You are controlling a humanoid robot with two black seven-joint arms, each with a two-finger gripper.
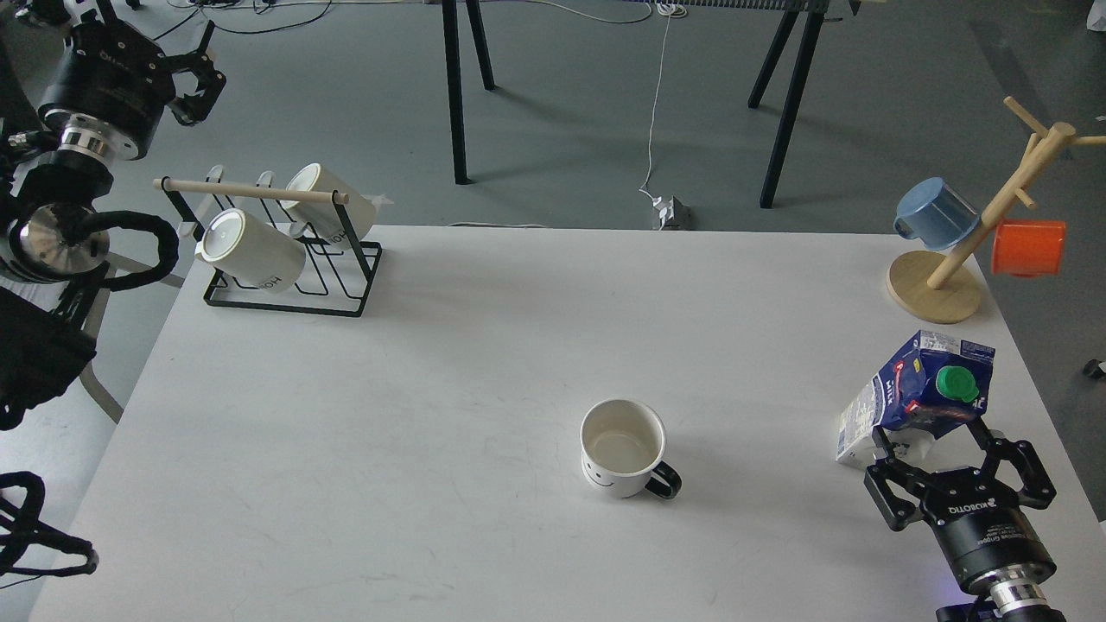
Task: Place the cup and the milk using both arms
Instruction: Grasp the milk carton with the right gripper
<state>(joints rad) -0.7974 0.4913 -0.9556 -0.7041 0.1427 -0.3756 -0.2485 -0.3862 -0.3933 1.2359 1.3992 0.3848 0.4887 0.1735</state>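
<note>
The cup [624, 447], a white mug with a black handle and a smiley face, stands upright at the table's middle front, handle to the right. The milk [916, 389], a blue and white carton with a green cap, stands near the right edge. My right gripper [929, 434] is open at the carton's near side, one finger on each side of its lower part. I cannot tell if the fingers touch it. My left gripper [203, 73] is open, high at the far left, off the table and far from the cup.
A black wire rack [285, 259] with two plain white mugs stands at the back left. A wooden mug tree [976, 233] with a blue cup [937, 213] and an orange cup [1028, 247] stands at the back right. The table's right edge is close to the milk.
</note>
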